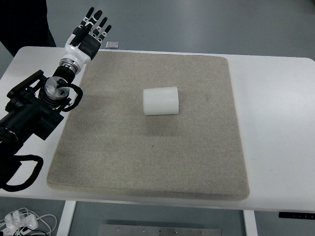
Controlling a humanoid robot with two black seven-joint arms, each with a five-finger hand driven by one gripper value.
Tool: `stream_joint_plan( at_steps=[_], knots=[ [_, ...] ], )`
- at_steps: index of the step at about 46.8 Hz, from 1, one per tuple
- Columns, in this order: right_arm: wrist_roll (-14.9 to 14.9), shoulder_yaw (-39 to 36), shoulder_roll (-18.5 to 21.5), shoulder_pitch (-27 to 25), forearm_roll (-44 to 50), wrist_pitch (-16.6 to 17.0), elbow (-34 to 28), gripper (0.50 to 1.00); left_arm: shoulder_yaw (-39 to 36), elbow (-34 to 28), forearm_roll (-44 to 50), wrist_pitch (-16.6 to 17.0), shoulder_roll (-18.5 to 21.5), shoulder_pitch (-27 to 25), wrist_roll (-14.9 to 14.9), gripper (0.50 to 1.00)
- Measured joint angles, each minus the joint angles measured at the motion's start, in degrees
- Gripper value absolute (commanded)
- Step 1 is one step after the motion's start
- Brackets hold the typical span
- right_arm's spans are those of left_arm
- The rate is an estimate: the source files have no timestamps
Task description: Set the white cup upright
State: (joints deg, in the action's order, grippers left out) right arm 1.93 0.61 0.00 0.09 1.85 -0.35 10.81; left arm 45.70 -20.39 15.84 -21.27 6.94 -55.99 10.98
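Observation:
A white ribbed cup (160, 101) lies on its side near the middle of a beige felt mat (147, 162), its axis running left to right. My left hand (91, 30) is raised over the mat's far left corner, well away from the cup, with its fingers spread and holding nothing. The left arm reaches in from the left edge. My right arm is out of view.
The mat covers most of the white table (275, 123). A small grey object (112, 44) shows just beyond the table's far edge, beside my left hand. A dark-clothed person shows at the top left (24, 19).

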Motion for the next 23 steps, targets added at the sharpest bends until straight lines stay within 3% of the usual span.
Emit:
stream_joint_plan(
  at_steps=[23],
  knots=[
    [0.0,0.0,0.0,0.0,0.0,0.0,0.0,0.952,0.5,0.9,0.9,0.0,0.0,-0.3,-0.3,1.0]
  ],
)
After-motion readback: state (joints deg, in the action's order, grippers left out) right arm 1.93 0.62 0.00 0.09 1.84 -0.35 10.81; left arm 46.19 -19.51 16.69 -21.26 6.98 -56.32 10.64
